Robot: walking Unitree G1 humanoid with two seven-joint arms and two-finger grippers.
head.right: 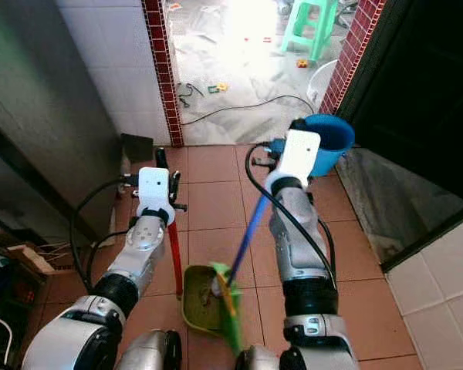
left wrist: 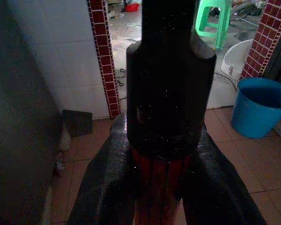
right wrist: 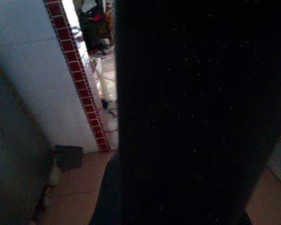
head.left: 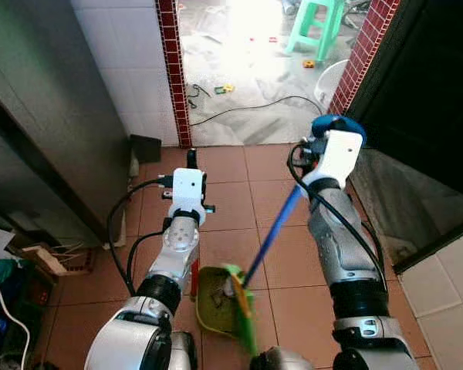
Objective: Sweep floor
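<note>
A green-yellow dustpan [head.left: 211,302] rests on the terracotta tiles between my arms, with some dirt in it. Its upright red handle [head.right: 174,258] ends in a black grip [left wrist: 168,93], and my left gripper [head.left: 190,163] is shut around that handle; both fingers [left wrist: 107,187] wrap the red shaft. The broom's blue handle [head.left: 274,231] slants down from my right gripper [head.left: 307,148] to green bristles [head.left: 245,312] at the pan's mouth. The right wrist housing hides most of that gripper; a dark shape fills its wrist view.
A blue bucket [head.right: 332,135] stands by the right doorpost. Red-brick posts [head.left: 174,69] frame a doorway to a bright yard with a black cable [head.left: 247,108], a green stool [head.left: 316,27] and a white basin [head.left: 328,81]. Clutter [head.left: 31,258] lies against the grey wall at left.
</note>
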